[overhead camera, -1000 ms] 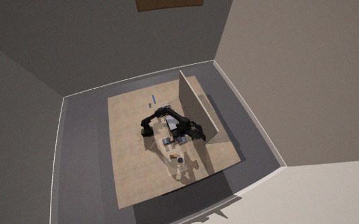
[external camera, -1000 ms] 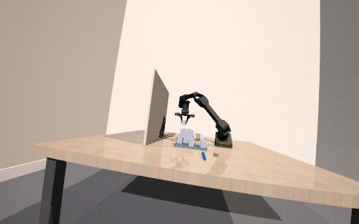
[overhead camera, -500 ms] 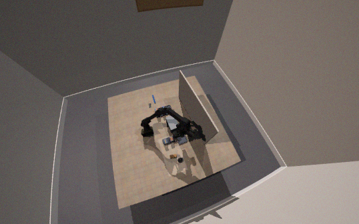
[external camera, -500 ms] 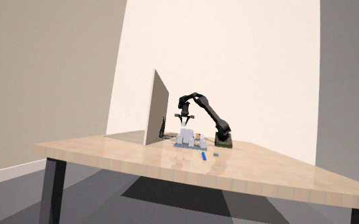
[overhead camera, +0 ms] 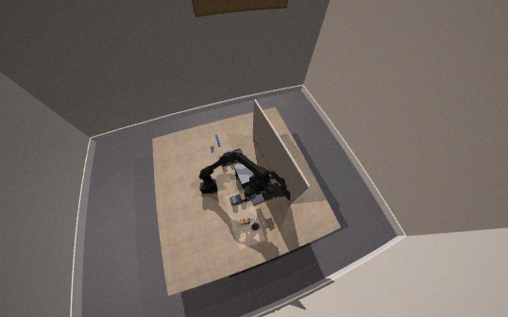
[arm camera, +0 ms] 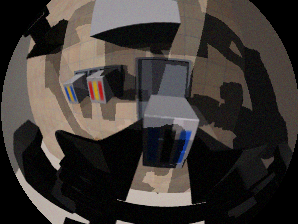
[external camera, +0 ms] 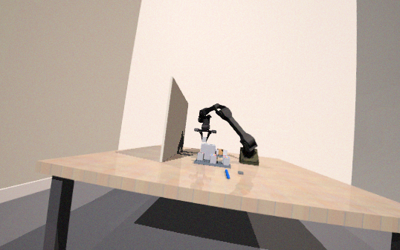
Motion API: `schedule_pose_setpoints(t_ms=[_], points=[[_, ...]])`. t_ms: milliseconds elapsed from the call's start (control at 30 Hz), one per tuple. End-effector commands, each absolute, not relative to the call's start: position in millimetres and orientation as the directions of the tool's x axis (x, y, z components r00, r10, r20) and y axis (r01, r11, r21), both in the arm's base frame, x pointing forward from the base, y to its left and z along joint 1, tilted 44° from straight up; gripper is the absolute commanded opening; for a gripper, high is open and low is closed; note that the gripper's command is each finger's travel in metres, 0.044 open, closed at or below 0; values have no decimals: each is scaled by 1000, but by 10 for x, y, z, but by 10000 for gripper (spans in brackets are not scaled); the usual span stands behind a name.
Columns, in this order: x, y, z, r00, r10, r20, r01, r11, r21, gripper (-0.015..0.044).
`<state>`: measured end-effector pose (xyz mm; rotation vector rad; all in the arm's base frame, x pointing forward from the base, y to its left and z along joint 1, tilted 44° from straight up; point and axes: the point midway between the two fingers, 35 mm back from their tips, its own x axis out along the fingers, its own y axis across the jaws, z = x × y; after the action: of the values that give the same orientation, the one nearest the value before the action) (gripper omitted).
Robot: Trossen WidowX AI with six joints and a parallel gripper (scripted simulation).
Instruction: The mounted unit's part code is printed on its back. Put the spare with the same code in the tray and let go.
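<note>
Standing near the hand (external camera: 204, 139) (arm camera: 164, 145), an upright panel (overhead camera: 279, 146) (external camera: 173, 123) rises tall.

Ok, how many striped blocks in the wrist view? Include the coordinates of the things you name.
3: a blue-striped block (external camera: 204, 139) (arm camera: 170, 107) in the claw (external camera: 204, 138) (arm camera: 166, 123), a blue-and-yellow block (arm camera: 71, 94) and a red-and-yellow block (arm camera: 97, 89) side by side, left. More may be hidden.

A pale, wood-toned surface (overhead camera: 185, 236) (external camera: 294, 190) (arm camera: 45, 100) carries an upright panel (overhead camera: 275, 146) (external camera: 173, 123) and, well apart from it, the black arm's base (overhead camera: 209, 190) (external camera: 256, 162). Between them stands a large light-gray block (overhead camera: 243, 175) (external camera: 208, 149) (arm camera: 135, 17), with a gray rack (overhead camera: 241, 151) (external camera: 213, 164) of pale units on one side. On the other, a dark-rimmed tray (overhead camera: 258, 198) (arm camera: 138, 80) sits beside a smaller holder (overhead camera: 237, 199) (arm camera: 120, 67) bearing two stripe-faced units. Beyond lie an orange item (overhead camera: 245, 221) (external camera: 220, 152) and a dark round object (overhead camera: 255, 226); a blue stick (overhead camera: 217, 141) (external camera: 227, 174) rests near a small gray piece (overhead camera: 211, 149) (external camera: 240, 172).
</note>
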<state>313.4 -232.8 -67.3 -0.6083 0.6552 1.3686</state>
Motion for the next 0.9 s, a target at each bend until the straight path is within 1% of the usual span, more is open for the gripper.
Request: schedule_pose_setpoints(t_ms=[0,867], points=[[3146,-2313,-693,88,676,-731,-994,112,-16,0],[3173,-2190,-833,89,676,-731,-994,112,-17,0]])
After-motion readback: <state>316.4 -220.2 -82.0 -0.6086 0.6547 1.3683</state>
